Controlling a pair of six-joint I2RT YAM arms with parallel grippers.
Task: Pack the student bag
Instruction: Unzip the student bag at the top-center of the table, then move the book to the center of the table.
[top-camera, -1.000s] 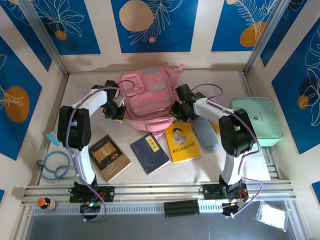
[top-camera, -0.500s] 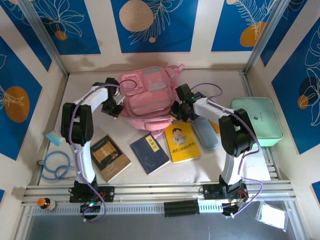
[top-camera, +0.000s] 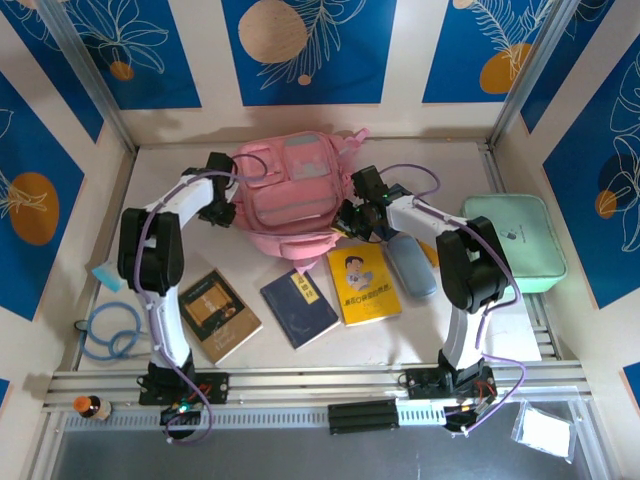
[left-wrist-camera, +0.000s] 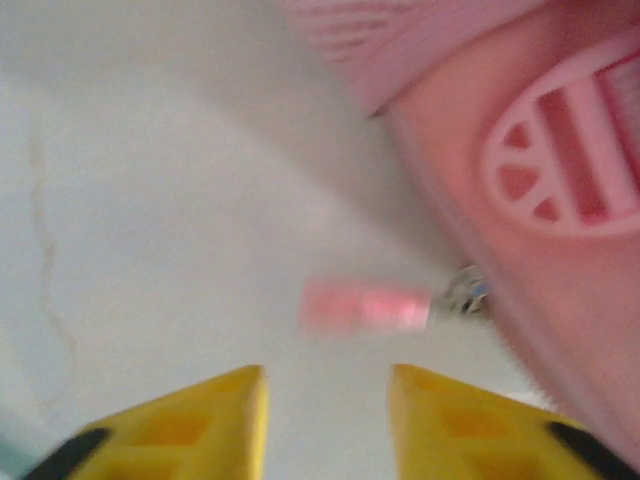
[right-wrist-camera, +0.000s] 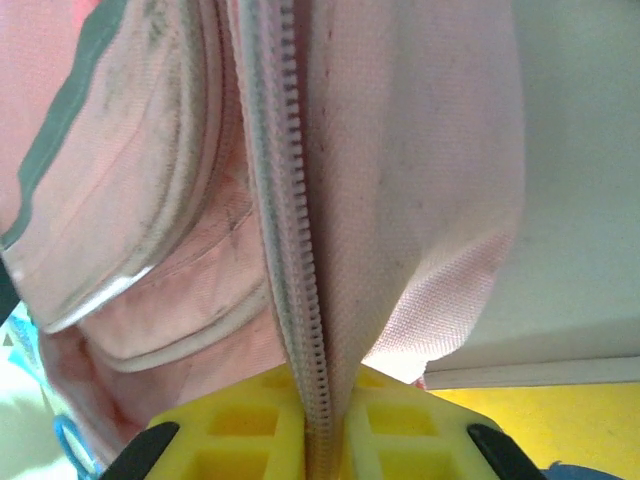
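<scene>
Top external view: a large soft pink fabric student bag (top-camera: 290, 190) with grey-trimmed pockets lies flat on the pale desk (top-camera: 180, 165), toward 12 o'clock from the arm bases. The left tool (top-camera: 222, 212) sits just beside the bag's 9 o'clock edge, and the right tool (top-camera: 350, 215) is against its 4 o'clock corner. In the left wrist view the left tool (left-wrist-camera: 327, 375) stands spread, with bare desk between its yellow fingers (left-wrist-camera: 230, 400) and a blurred pink zip pull (left-wrist-camera: 365, 305) lying just beyond them at the bag's side. In the right wrist view the right tool (right-wrist-camera: 320, 385) is pressed together on the bag's fabric, pinching a line of pale zip teeth (right-wrist-camera: 285, 200). At 6 o'clock from the bag lie a flat yellow book (top-camera: 364, 283), a dark blue book (top-camera: 299, 306) and a brown book (top-camera: 218, 315). A flat mint-green rectangular case (top-camera: 512, 240) rests at 3 o'clock.
</scene>
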